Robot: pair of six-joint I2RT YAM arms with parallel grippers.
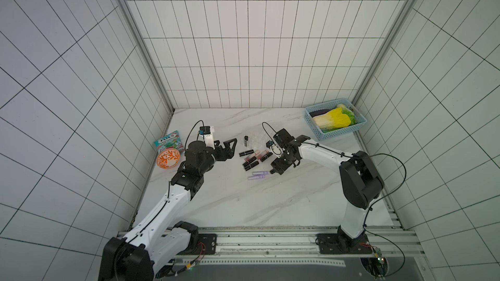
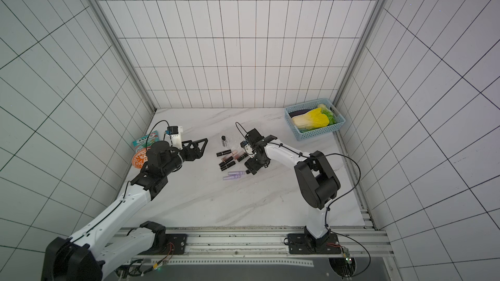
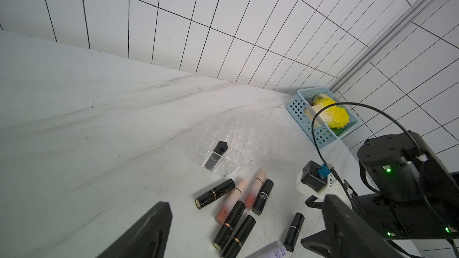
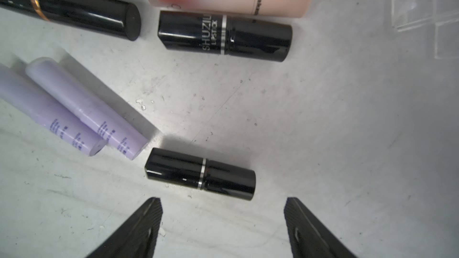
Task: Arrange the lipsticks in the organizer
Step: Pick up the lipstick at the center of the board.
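- Pickup of the next tube looks like the step in hand. The right hand [image 4: 222, 209] hangs low over the surface [image 4: 323, 120] with its jaws apart and nothing between them. A short black lipstick [image 4: 200, 173] with a silver band lies flat just ahead of the fingertips.
- Next move, as I judge it: go forward and down so the jaws straddle that lipstick across its width. Then close, lift, stand it upright and lower it into a free slot. The two lilac tubes [image 4: 87, 110] lie just beside one end of it, so a stray finger could nudge them.
- Left hand [image 1: 232, 148] hovers with its jaws wide apart and empty, near the pile but clear of it.
- Organizer [image 3: 260, 130] sits beyond the pile, toward the back wall. One upright black lipstick [image 3: 216, 155] stands in a slot near its edge, and the slots I can see look empty.
- Loose tubes lie flat on the surface: gold-banded black tubes [image 3: 214, 193], two pink tubes [image 3: 255, 189] and a lettered black lipstick [image 4: 223, 35].
- Hard to make out: the clear organizer is almost lost against the marble in both top views, and its slots cannot be counted. The right arm [image 1: 319, 150] covers part of it there.
- Whether the right fingertips touch the surface, I cannot tell. I count ten lipsticks; more may be hidden.
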